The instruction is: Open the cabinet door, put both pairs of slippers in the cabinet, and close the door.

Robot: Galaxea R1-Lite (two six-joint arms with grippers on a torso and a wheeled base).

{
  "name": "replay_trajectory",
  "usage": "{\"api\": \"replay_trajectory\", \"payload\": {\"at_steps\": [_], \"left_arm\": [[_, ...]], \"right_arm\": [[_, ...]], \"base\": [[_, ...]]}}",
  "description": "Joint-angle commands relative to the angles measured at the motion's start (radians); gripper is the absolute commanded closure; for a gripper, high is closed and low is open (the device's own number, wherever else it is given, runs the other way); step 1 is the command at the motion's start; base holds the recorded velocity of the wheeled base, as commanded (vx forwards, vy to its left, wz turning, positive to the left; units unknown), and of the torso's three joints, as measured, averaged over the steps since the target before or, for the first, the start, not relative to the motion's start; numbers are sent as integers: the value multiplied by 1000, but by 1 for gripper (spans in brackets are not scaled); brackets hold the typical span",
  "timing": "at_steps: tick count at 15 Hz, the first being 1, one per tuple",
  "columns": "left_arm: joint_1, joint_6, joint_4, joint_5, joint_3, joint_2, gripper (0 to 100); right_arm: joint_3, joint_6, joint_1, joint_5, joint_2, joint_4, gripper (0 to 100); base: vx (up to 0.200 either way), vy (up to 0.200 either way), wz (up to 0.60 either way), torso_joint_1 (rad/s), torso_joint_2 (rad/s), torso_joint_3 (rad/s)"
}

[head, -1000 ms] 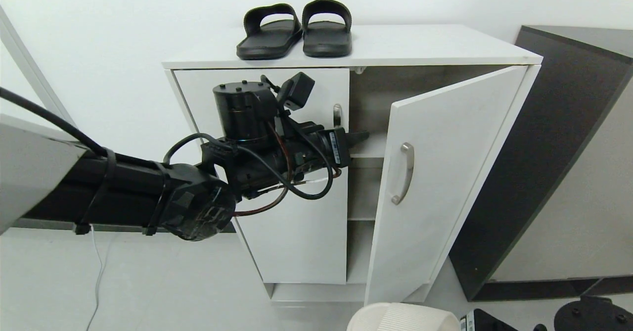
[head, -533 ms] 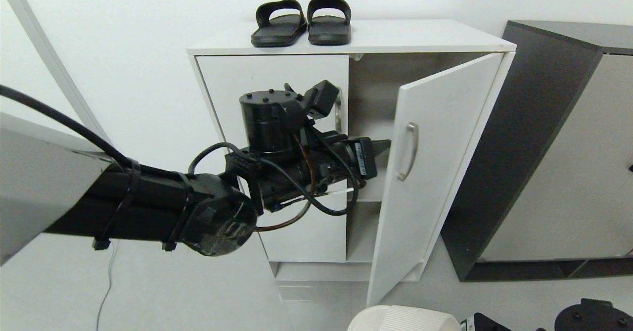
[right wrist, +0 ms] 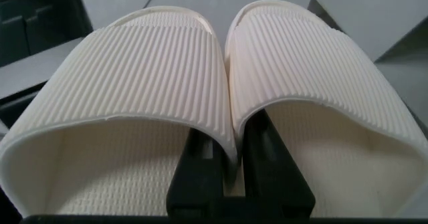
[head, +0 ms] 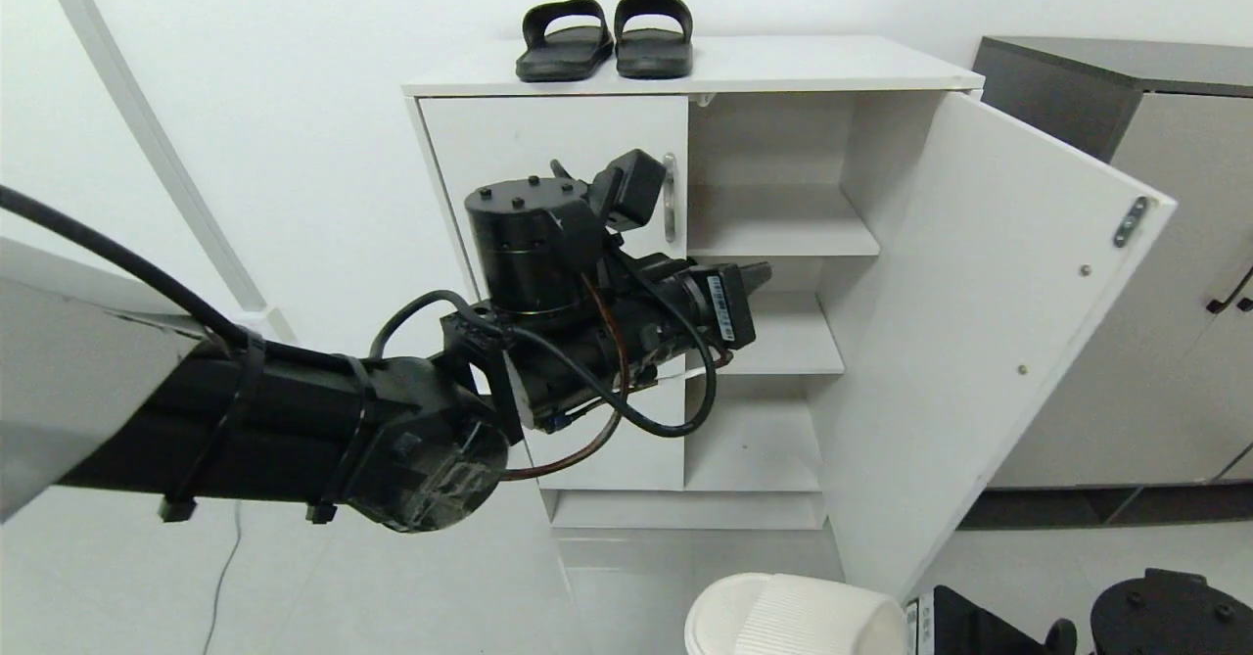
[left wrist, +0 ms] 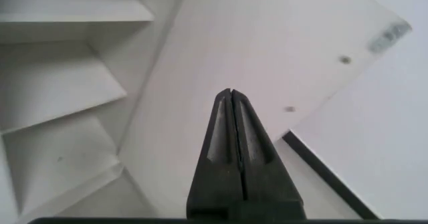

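Cabinet door, hinged on the right of the white cabinet, stands swung wide. Its inner face is turned to the room and its long axis is upright. It partly covers the dark grey cabinet beside it. Three bare shelves show behind it, while the left door is shut, its handle just behind the robot's left arm.

That arm stretches across the front of the cabinet. The left end effector, its fingers pressed together on nothing, hangs before the open compartment at the middle shelf, clear of the door.

Black slippers lie side by side on the cabinet top, long axes running front to back, strap ends toward the wall. White slippers are low at the near edge, strap openings toward the wrist camera. The right end effector clamps their two adjoining sides together.

A second ago the door was only half open with the left fingertips behind its edge. It has since swung fully out, and the head camera has pulled back.
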Motion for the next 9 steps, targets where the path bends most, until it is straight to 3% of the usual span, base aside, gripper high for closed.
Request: {"api": "replay_trajectory", "payload": {"at_steps": [1,2,4,5,7,9], "left_arm": [[57,3,71,19,53,-128,100],[106,18,136,20,65,-208,100],[201,113,272,83,117,-367,100],[236,174,349,150,160,-459,100],[244,222,449,307,263,-656,100],[245,300,542,499,386,-858,100]], "right_arm": [[-79,4,-107,-29,64,-2,100],[-116,7,-149,-86,83,-2,100],[-210,30,-188,-241,130,-2,100],[-266,81,-188,-323,156,-1,100],[-360,121,-191,-471,218,1,100],[-440,122,-221,-581,284,-1,100]], "base": [[0,0,0,0,0,0],[0,0,0,0,0,0],[0,0,0,0,0,0],[0,0,0,0,0,0],[0,0,0,0,0,0],[0,0,0,0,0,0]]}}
